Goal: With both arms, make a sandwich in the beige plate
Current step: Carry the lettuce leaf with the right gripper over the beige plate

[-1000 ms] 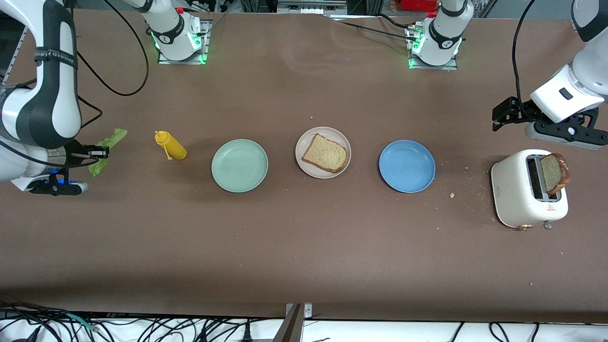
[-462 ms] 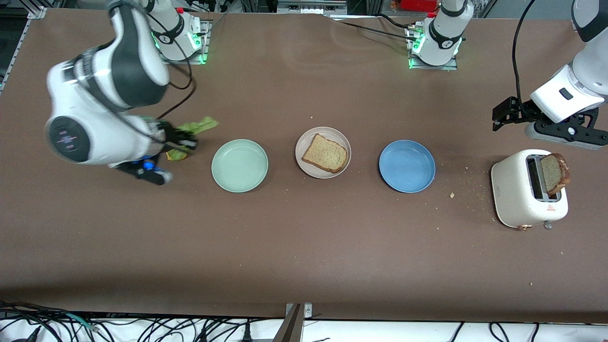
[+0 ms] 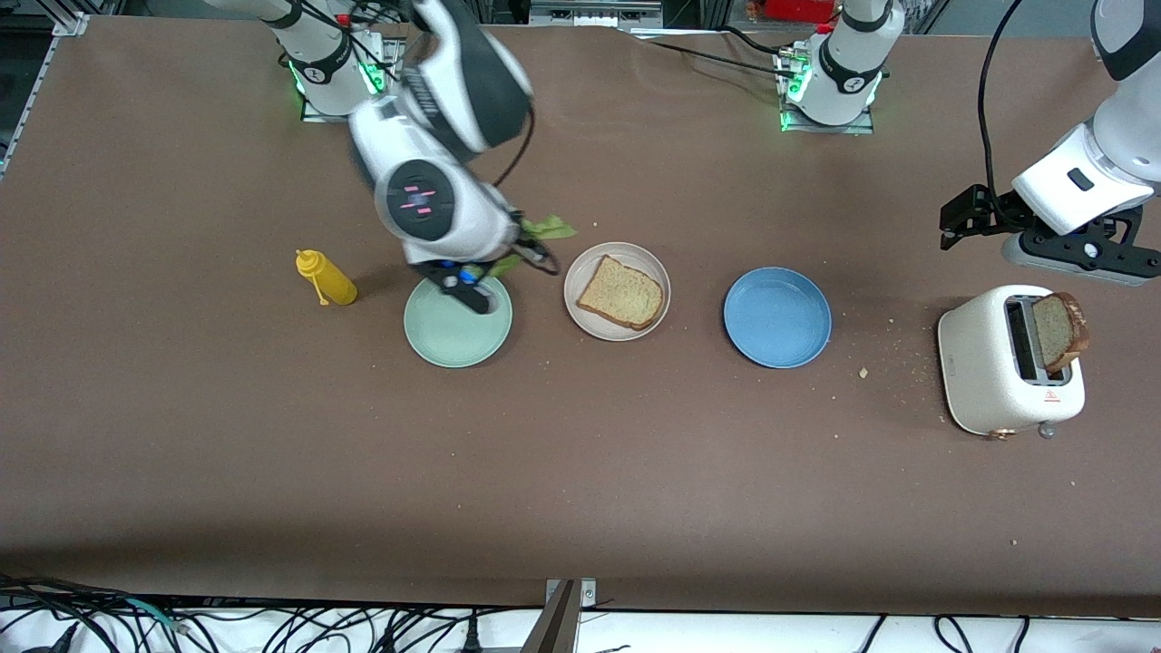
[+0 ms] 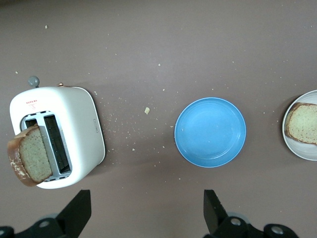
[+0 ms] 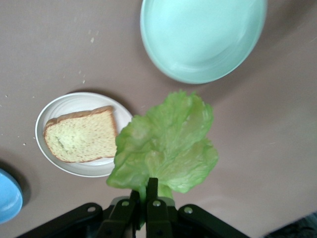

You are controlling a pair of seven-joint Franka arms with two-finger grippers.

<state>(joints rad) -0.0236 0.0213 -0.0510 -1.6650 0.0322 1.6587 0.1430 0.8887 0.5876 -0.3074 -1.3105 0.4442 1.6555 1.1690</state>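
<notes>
Task status: partly complete. One bread slice [image 3: 620, 293] lies flat in the beige plate [image 3: 587, 257], which sits on the brown desk [image 3: 580, 472] between the mint green plate [image 3: 444, 340] and the blue plate [image 3: 777, 317]. The lettuce leaf [image 5: 166, 146] and the second bread slice [image 3: 1059, 330] are not yet placed.

The right gripper [image 5: 140, 201] is over the desk between the mint green plate and the beige plate, its fingers clamped tight on the stem end of the lettuce leaf. Judged next step: lay the leaf on the plated slice.

The left gripper [image 4: 146, 210] waits over the desk near the toaster [image 3: 984, 381] at the left arm's end, its fingers spread wide and empty. The second slice stands upright in the toaster slot, tilted outward.

Materials: the bread is square, tan and porous, with a dark crust. The lettuce is thin, crinkled and limp. The plates are round, smooth and shallow. The toaster is glossy white with rounded corners. Crumbs are scattered around it.
</notes>
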